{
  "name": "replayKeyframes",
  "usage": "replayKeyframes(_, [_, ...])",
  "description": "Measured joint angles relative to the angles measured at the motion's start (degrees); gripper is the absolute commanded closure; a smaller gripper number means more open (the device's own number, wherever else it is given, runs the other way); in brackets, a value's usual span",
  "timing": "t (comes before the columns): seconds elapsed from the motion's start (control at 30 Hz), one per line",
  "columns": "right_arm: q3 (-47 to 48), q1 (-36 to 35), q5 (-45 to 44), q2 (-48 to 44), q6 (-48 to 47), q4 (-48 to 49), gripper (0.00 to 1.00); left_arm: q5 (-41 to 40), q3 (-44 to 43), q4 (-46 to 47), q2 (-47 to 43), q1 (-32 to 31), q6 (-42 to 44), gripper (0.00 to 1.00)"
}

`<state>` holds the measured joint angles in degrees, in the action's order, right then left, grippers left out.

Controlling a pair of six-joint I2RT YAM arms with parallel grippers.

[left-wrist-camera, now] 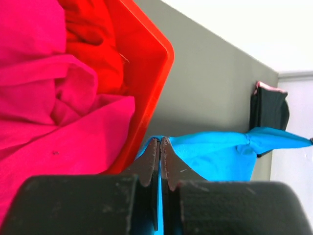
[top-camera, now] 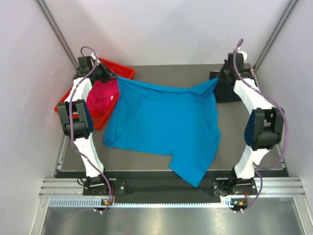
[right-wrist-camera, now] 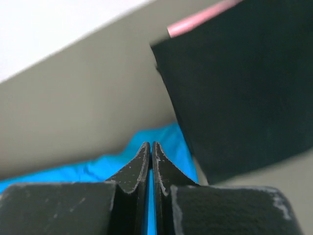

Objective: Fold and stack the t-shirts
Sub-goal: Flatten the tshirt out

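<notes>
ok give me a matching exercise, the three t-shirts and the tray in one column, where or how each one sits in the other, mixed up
Column one
1 turquoise t-shirt
2 magenta t-shirt
3 black t-shirt
4 red tray

Column two
a at the far left, cloth inside
b lying flat at the far right
c spread wide, two far corners pinched
d crumpled in a heap in the tray

Pairs: 1-c, 2-d, 3-b, 4-a
</notes>
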<state>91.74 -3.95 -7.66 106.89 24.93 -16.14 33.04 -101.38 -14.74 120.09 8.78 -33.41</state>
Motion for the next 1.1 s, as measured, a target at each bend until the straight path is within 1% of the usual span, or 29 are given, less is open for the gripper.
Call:
replayKeyframes(0.2, [-9.8, 0.5, 0.6, -10.2, 3.3, -4.0, 1.0, 0.1, 0.1, -5.5, 0.0, 0.0, 4.4, 1.0])
replayKeyframes(0.33, [-12.3, 1.1, 1.0, -15.1, 3.5, -5.8, 1.0, 0.2, 4.0, -5.6, -1.9, 0.0, 4.9, 1.0])
replayKeyframes(0.43, [-12.3, 2.0, 2.2, -17.4, 3.4, -6.2, 1.0, 0.7, 6.8, -5.8, -4.4, 0.0, 4.0, 1.0])
replayKeyframes(0.53, [-10.8, 2.6, 3.3, -19.5, 3.3, -7.2, 1.0, 1.2, 9.0, -4.5, -8.5, 0.0, 0.3, 1.0])
replayKeyframes(0.73, [-1.1, 2.6, 5.0, -22.5, 4.5, -8.9, 1.0, 2.9, 10.6, 0.8, -20.6, -0.3, -10.4, 1.0])
replayKeyframes(0.9, [1.4, 2.7, 6.1, -29.4, 5.8, -8.4, 1.0, 4.1, 8.6, 4.2, -27.9, -0.4, -16.3, 1.0])
replayKeyframes(1.0, [3.8, 2.7, 6.3, -33.1, 6.9, -9.0, 1.0, 4.2, 6.6, 4.5, -30.6, -0.3, -18.8, 1.0])
replayKeyframes(1.1, [5.6, 2.7, 6.2, -37.0, 8.0, -10.7, 1.0, 3.7, 6.5, 3.9, -34.1, -0.3, -20.3, 1.0])
